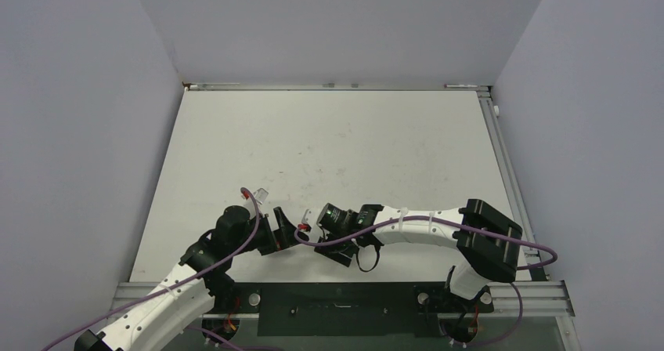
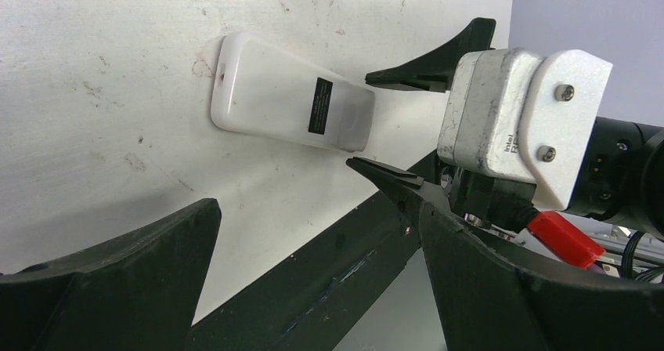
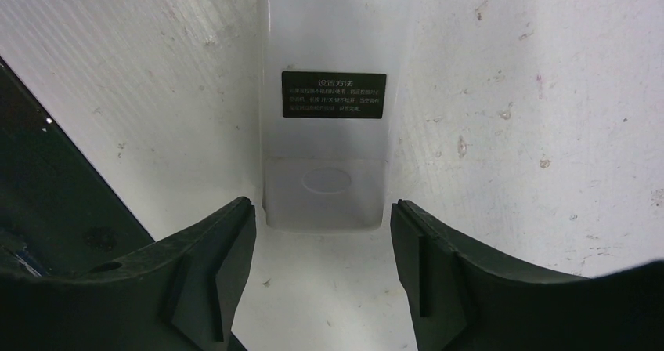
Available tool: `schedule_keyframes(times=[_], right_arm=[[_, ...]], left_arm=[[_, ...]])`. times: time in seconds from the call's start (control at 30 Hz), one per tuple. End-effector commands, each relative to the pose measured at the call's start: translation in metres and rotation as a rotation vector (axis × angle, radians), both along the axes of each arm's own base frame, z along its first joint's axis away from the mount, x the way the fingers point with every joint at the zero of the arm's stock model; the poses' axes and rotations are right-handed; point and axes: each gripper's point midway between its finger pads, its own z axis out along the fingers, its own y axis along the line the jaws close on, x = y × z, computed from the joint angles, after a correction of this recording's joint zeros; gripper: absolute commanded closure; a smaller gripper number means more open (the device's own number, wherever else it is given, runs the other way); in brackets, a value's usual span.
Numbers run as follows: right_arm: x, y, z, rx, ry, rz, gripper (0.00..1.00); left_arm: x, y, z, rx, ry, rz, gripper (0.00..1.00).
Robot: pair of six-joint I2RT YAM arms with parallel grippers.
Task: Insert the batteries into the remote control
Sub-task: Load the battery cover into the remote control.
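The remote control (image 2: pixel 290 104) lies flat on the white table with its plain white back up and a small black label (image 3: pixel 334 94) on it. My right gripper (image 3: pixel 321 237) is open. Its fingertips (image 2: pixel 391 180) stand either side of the remote's near end without touching it. My left gripper (image 2: pixel 313 288) is open and empty, low over the table's near edge, a little short of the remote. In the top view both grippers (image 1: pixel 304 224) (image 1: pixel 276 237) meet near the front of the table, and I cannot make out the remote there. No batteries are in view.
The dark rail (image 2: pixel 329 273) along the table's near edge runs just below the left gripper and shows at the left of the right wrist view (image 3: pixel 47 194). Grey walls enclose the table (image 1: pixel 337 139) on three sides.
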Motion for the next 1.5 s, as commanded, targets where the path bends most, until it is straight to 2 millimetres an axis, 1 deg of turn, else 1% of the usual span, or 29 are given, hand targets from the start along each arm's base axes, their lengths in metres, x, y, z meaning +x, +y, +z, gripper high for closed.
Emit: schedule_keyframes(times=[0.0, 0.07, 0.1, 0.13, 0.23, 0.3, 0.43, 0.53, 0.63, 0.7, 0.77, 0.83, 0.97, 1.03, 1.1, 1.2, 1.3, 1.37, 1.47], right_arm=[[0.012, 0.017, 0.019, 0.074, -0.046, -0.024, 0.36], [0.013, 0.017, 0.021, 0.079, -0.053, -0.026, 0.34], [0.014, 0.018, 0.023, 0.086, -0.058, -0.028, 0.23], [0.015, 0.018, 0.027, 0.093, -0.064, -0.029, 0.20], [0.017, 0.017, 0.037, 0.116, -0.081, -0.061, 0.19], [0.024, 0.015, 0.047, 0.139, -0.119, -0.104, 0.18], [0.031, 0.009, 0.070, 0.230, -0.170, -0.229, 0.18], [0.032, 0.002, 0.085, 0.305, -0.178, -0.325, 0.17], [0.035, -0.006, 0.096, 0.352, -0.175, -0.453, 0.17], [0.035, -0.009, 0.099, 0.361, -0.163, -0.496, 0.17], [0.033, -0.013, 0.099, 0.393, -0.155, -0.547, 0.17], [0.032, -0.014, 0.098, 0.460, -0.135, -0.625, 0.11], [0.025, -0.016, 0.092, 0.553, -0.063, -0.745, 0.10], [0.020, -0.017, 0.087, 0.562, -0.029, -0.765, 0.10], [0.018, -0.019, 0.083, 0.567, -0.018, -0.775, 0.10], [0.014, -0.021, 0.078, 0.596, 0.002, -0.786, 0.13], [0.010, -0.021, 0.074, 0.623, 0.031, -0.800, 0.13], [0.009, -0.024, 0.068, 0.618, 0.039, -0.822, 0.15], [0.008, -0.027, 0.060, 0.609, 0.048, -0.853, 0.18]], left_arm=[[0.007, -0.005, 0.019, -0.036, -0.056, -0.010, 0.04], [0.007, -0.005, 0.019, -0.036, -0.056, -0.009, 0.04], [0.007, -0.005, 0.019, -0.036, -0.056, -0.009, 0.04], [0.007, -0.005, 0.019, -0.035, -0.057, -0.007, 0.04], [0.008, -0.004, 0.019, -0.030, -0.055, -0.002, 0.04], [0.009, -0.003, 0.018, -0.022, -0.056, 0.005, 0.04], [0.014, -0.002, 0.019, -0.001, -0.070, 0.015, 0.04], [0.018, -0.002, 0.017, 0.020, -0.080, 0.017, 0.04], [0.024, -0.003, 0.012, 0.042, -0.082, 0.011, 0.04], [0.028, -0.004, 0.008, 0.064, -0.081, 0.011, 0.04], [0.034, -0.006, 0.005, 0.081, -0.082, 0.009, 0.04], [0.040, -0.008, 0.001, 0.102, -0.080, 0.010, 0.04], [0.050, -0.012, -0.011, 0.142, -0.069, 0.001, 0.00], [0.054, -0.014, -0.018, 0.159, -0.062, -0.006, 0.07], [0.058, -0.017, -0.026, 0.175, -0.049, -0.018, 0.11], [0.068, -0.024, -0.027, 0.179, -0.074, -0.032, 0.17], [0.074, -0.027, -0.028, 0.192, -0.087, -0.048, 0.25], [0.077, -0.033, -0.026, 0.184, -0.098, -0.069, 0.30], [0.075, -0.038, -0.027, 0.176, -0.083, -0.100, 0.39]])
